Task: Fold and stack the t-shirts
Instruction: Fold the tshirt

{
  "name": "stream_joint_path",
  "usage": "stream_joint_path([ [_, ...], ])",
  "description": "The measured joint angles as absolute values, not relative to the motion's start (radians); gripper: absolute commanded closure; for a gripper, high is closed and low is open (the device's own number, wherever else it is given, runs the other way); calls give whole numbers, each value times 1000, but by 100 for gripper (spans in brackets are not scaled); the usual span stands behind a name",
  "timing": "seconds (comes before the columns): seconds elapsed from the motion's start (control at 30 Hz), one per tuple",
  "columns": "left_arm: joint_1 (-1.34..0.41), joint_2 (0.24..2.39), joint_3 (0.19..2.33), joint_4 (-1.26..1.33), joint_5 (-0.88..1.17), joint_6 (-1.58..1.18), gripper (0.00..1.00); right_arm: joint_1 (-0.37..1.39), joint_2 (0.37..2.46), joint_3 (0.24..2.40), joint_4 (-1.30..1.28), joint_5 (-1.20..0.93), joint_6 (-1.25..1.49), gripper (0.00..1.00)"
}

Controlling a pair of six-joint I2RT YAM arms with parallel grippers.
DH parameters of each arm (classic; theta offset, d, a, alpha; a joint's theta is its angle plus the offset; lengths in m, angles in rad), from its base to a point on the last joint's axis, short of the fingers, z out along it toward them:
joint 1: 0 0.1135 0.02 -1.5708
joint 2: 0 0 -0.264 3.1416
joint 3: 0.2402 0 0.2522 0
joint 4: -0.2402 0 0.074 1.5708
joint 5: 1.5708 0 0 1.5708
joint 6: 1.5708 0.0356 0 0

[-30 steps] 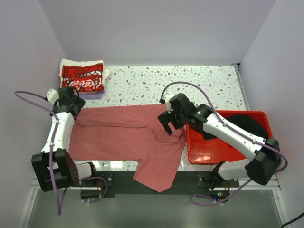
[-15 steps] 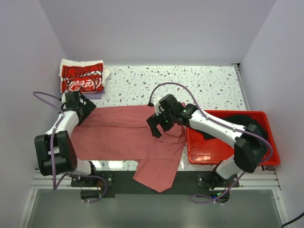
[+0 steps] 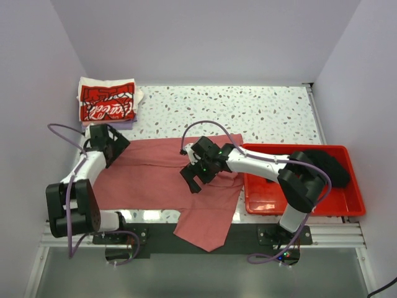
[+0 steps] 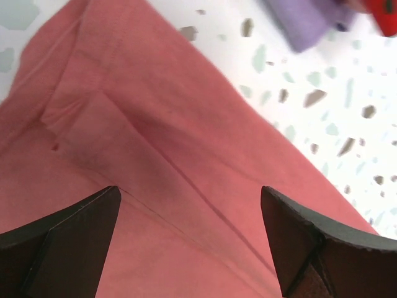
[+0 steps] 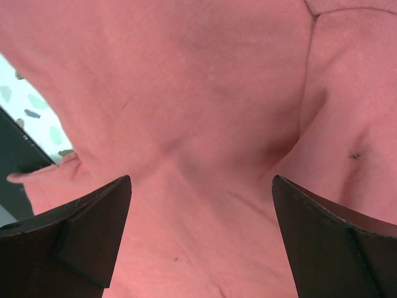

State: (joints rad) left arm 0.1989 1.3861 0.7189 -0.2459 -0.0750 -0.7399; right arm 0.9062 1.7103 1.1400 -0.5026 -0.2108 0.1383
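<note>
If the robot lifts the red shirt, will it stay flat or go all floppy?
Probably floppy: the red shirt droops over the near edge of the table. Lifted at one spot, it would likely sag and bunch, since it creases softly. It looks thin, so a push would probably wrinkle it.

You have the dusty-red short-sleeved shirt (image 3: 155, 180) spread open across the near half of the desk (image 3: 248, 105). It is unfolded and mostly flat, with soft creases through its middle. One end hangs over the desk's near edge, and its right side lies just beside the red bin (image 3: 263, 203). Your black shirt (image 3: 325, 162) sits bunched at the far right of that bin. In the far left corner is your folded pile: a white shirt with red Coca-Cola print (image 3: 107, 100) on top, and a purple folded one (image 3: 124, 124) peeking out under its near edge, close to the red shirt's far left corner
</note>
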Motion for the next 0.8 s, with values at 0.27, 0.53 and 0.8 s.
stream_joint_path([
  [0.27, 46, 1195, 717, -269, -120, -767, 0, 906, 1767, 1140, -477, -173, 186, 1],
  [0.53, 45, 1089, 647, -296, -118, -767, 0, 909, 1769, 1147, -498, 27, 242, 21],
  [0.8, 44, 1055, 633, -312, -115, -767, 0, 909, 1781, 1166, -533, 145, 269, 60],
])
